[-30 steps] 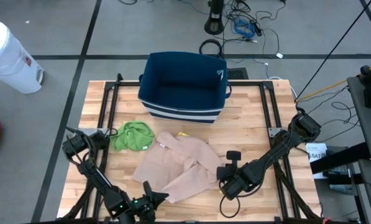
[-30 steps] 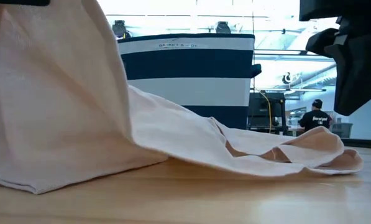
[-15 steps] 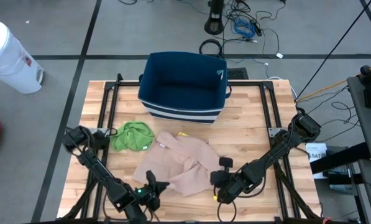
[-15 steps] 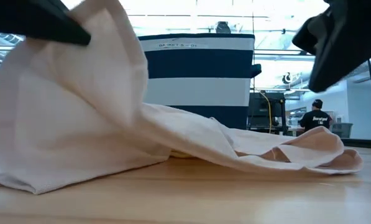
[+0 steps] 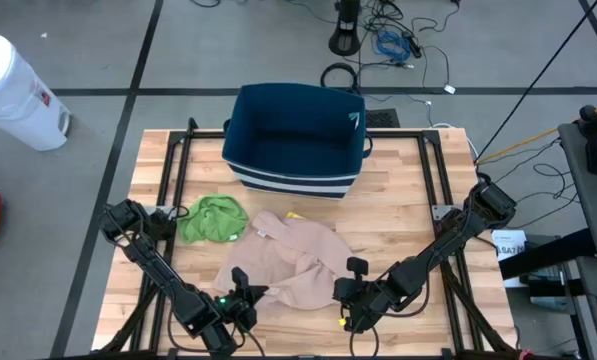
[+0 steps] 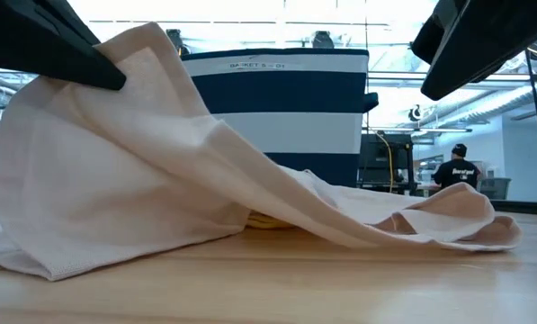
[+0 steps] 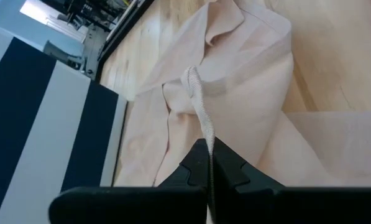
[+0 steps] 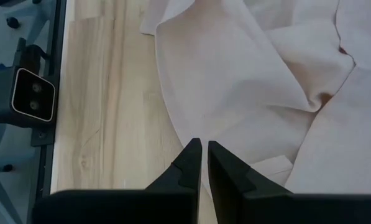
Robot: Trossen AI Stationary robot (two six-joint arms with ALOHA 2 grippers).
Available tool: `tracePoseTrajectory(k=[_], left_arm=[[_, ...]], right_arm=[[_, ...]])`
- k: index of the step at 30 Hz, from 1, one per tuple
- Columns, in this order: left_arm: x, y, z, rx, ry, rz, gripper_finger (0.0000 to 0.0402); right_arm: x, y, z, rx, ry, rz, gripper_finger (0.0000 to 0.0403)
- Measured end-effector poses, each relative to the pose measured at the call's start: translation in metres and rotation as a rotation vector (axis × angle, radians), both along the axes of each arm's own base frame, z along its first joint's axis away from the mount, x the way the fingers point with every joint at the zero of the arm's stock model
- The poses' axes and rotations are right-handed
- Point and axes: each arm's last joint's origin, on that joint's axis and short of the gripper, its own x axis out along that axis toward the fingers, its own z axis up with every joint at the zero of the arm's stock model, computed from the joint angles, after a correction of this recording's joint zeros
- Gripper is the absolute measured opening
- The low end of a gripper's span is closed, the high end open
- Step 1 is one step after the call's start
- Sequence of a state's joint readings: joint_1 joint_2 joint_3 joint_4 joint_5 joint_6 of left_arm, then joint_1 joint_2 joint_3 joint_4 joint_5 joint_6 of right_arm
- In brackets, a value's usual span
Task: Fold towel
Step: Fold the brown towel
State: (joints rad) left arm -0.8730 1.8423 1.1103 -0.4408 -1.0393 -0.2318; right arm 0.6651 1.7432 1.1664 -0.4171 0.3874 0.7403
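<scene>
A wooden table (image 5: 408, 190) carried a navy striped bin (image 5: 296, 135), a green cloth (image 5: 211, 218) and the crumpled beige towel (image 5: 283, 265) at its middle front; the left gripper (image 7: 207, 167) pinched a towel edge, apparently to lift it, while the right gripper (image 8: 203, 149), fingers nearly together and holding nothing, hovered just beside the towel, which lay diagonally from near-left to far-right
</scene>
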Motion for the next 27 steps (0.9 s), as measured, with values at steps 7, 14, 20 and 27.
tracePoseTrajectory(k=[7, 14, 20, 27], left_arm=[[0.0004, -0.0005, 0.0001, -0.012, -0.001, -0.001, 0.0000], [0.0004, -0.0006, -0.0001, -0.035, -0.003, 0.005, 0.0000], [-0.0004, -0.0014, -0.0002, -0.045, -0.005, 0.007, 0.0000], [-0.0005, -0.0017, -0.0006, -0.041, 0.016, -0.010, 0.0000]], right_arm=[[0.0000, 0.0000, 0.0000, 0.000, 0.000, 0.000, 0.0016], [0.0000, 0.0000, -0.0001, 0.000, -0.001, 0.000, 0.0016], [0.0000, 0.0000, -0.0001, 0.000, -0.001, 0.000, 0.0016], [0.0000, 0.0000, -0.0001, 0.000, -0.001, 0.000, 0.0016]])
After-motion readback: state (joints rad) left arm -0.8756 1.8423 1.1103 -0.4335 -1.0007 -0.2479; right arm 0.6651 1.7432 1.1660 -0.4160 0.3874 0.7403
